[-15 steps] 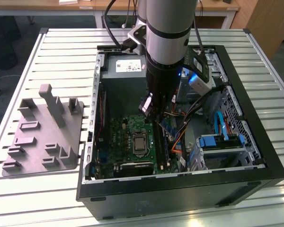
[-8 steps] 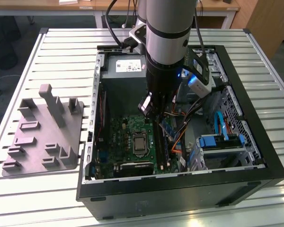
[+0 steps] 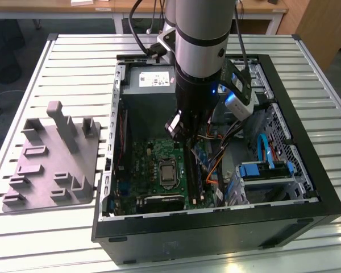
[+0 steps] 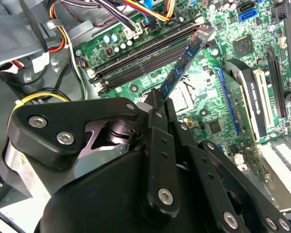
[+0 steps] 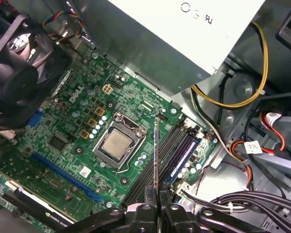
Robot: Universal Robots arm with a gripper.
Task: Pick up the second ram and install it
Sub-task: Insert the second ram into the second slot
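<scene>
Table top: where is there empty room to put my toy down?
Bare table slats lie beyond the grey fixture block, on its near side, and at the exterior view's right of the computer case. Inside the case is crowded: cables, motherboard, and the gripper holding the second ram.

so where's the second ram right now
In the second wrist view the second ram is pinched in the claw, over the motherboard close to the memory slots.

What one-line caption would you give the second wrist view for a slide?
The gripper, shut on the ram, holds it over the motherboard near the slots.
</scene>
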